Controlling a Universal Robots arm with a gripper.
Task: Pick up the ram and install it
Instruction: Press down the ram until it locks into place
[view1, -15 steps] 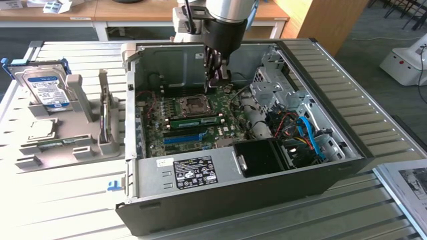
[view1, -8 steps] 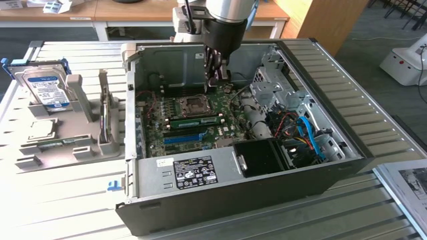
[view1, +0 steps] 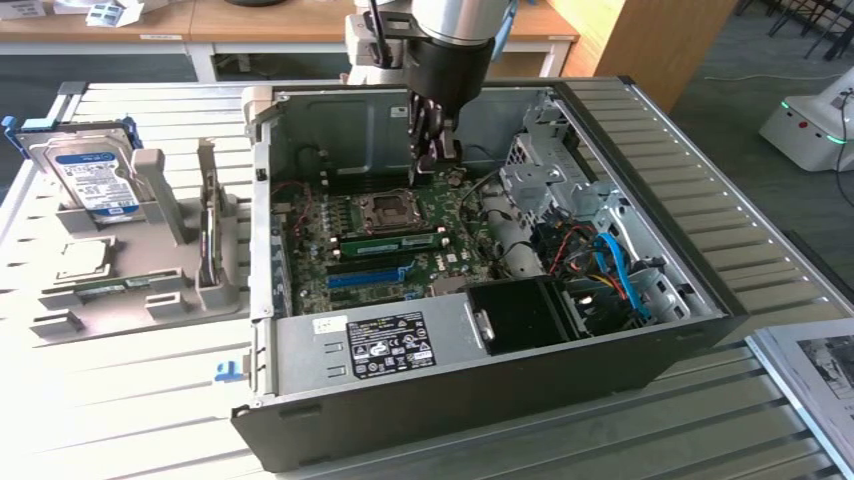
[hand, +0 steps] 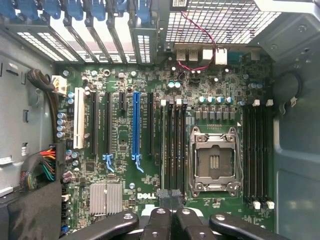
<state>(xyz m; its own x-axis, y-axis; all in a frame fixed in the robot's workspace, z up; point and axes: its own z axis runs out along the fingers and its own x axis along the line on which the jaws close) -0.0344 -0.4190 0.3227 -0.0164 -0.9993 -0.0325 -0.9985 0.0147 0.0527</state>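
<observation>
Hovering inside the case (view1: 441, 400) over the CPU socket (view1: 388, 208), the claw (view1: 430, 168) is clenched on nothing, while the ram (view1: 387, 243) looks already seated just beside that socket, so install seems nearly done.

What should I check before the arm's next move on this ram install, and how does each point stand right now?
1. The hand is shut: ok.
2. The ram is in the memory slots between the processor socket and the blue slot: ok.
3. The ram is pressed fully home: cannot tell.
4. The hand is touching the ram: cannot tell; its fingertips sit over one end of those slots.
5. The wire bundle is clear of the memory slots: ok; it lies at the board's edge, beyond the blue slot.
</observation>
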